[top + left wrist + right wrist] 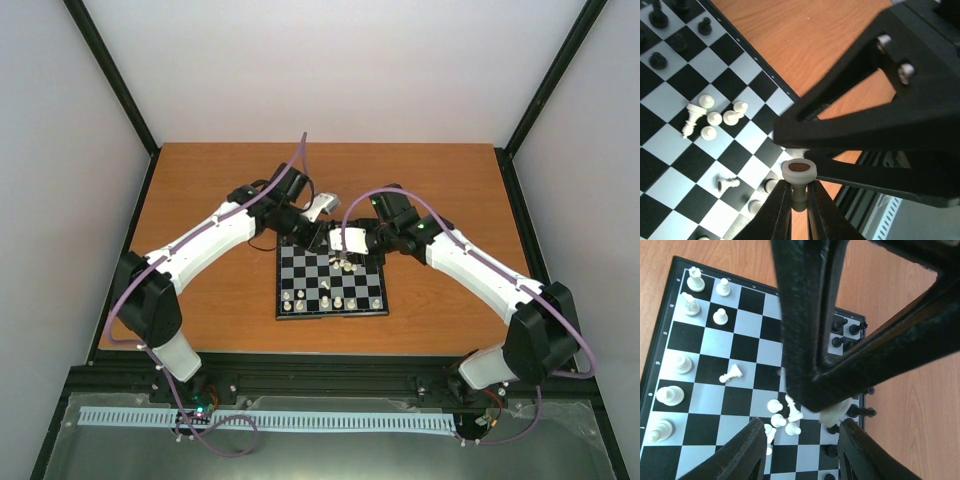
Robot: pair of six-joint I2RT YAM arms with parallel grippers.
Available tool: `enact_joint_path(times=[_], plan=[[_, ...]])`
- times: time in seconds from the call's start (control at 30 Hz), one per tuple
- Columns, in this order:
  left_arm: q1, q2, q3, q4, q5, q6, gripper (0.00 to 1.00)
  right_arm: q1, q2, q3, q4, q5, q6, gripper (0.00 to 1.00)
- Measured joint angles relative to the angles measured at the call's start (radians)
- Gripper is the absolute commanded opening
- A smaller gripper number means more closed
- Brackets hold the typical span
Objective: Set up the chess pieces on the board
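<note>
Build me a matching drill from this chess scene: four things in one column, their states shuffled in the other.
Things:
1. left gripper
2. right gripper
3. lone white piece
4. black pieces

States:
A. lying on its side
B. open
C. upright near an edge of the board
D. shut on a cream chessman

Pairs: 1-D, 2-B, 3-A, 4-C

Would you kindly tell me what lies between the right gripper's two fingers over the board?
In the right wrist view, a loose cluster of cream-white pieces, some toppled, lies on the board between the open right gripper's fingers.
</note>
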Motion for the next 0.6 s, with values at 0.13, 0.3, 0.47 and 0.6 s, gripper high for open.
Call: enact_joint_path(times=[0.13, 0.3, 0.47, 0.6], plan=[[0.000, 0.013, 0.007, -0.025, 0.049, 0.014, 0.11, 0.015, 0.022, 0.012, 0.011, 0.035, -0.005, 0.41], [0.001, 0.035, 0.008, -0.038, 0.093, 0.023, 0.11, 0.025, 0.022, 0.016, 0.025, 0.063, -0.006, 0.41], [0.003, 0.044, 0.008, -0.049, 0.125, 0.025, 0.11, 0.035, 0.022, 0.016, 0.026, 0.079, -0.006, 0.39], [0.007, 0.044, 0.008, -0.050, 0.141, 0.024, 0.11, 0.042, 0.016, 0.011, 0.027, 0.089, -0.006, 0.37]])
